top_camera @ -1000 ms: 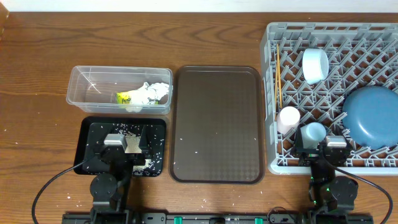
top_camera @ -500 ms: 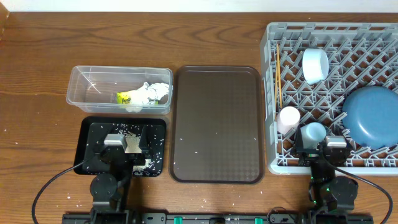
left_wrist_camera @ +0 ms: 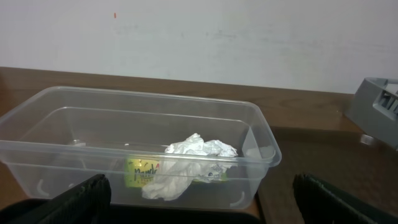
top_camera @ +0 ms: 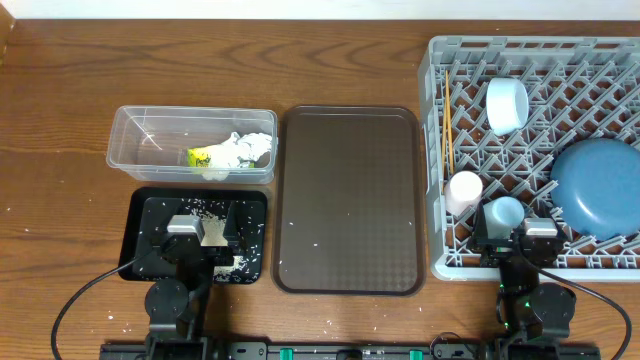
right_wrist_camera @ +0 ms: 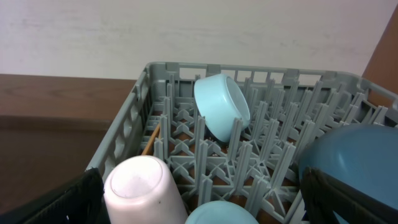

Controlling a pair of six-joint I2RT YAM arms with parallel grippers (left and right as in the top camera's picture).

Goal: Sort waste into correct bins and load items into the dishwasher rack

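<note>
**A:** How far along does the sorting look?

**B:** Nearly finished, I'd judge. The crumpled tissue (top_camera: 248, 147) and the snack wrapper (top_camera: 199, 157) lie in the clear tub (top_camera: 130, 125). The rice crumbs (top_camera: 200, 208) are scattered in the black tray (top_camera: 142, 255).

**A:** And the dishes?

**B:** All are in the dishwasher rack (top_camera: 530, 45). The dark blue bowl (top_camera: 598, 185) leans at the right, and the white bowl (top_camera: 507, 104) is tipped on its side toward the back. The pink cup (top_camera: 464, 190) stands just beside the light blue cup (top_camera: 506, 211), and the chopsticks (top_camera: 447, 125) run along the left wall.

**A:** Anything left?

**B:** A few white specks on the brown serving tray (top_camera: 348, 190) and on the table (top_camera: 60, 100).

**A:** The grippers?

**B:** The left gripper (top_camera: 207, 232) hovers over the black tray with its jaws wide apart and nothing between them. The right gripper (top_camera: 514, 238) sits at the rack's near edge by the light blue cup, also spread wide and holding nothing.

**A:** Surroundings?

**B:** The table is brown with a wood grain, and a plain pale wall (left_wrist_camera: 199, 37) stands behind it.
</note>
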